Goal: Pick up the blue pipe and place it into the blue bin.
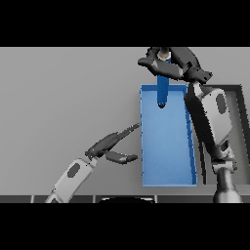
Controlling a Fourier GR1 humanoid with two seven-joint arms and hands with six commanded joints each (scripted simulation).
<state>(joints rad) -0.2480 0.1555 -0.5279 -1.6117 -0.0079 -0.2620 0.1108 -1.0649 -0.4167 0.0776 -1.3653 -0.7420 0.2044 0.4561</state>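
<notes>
We've got our right hand [168, 64] clenched round the blue pipe [162, 90], dangling it over the blue bin's [168, 181] far end, while our left hand [113, 146] rests released on the surface [63, 102].

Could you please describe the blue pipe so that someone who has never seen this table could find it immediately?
Find the blue bin on the grey table. At its far edge, the right robot hand grips the blue pipe, hanging down into the bin. It is the only slender rod there.
</notes>
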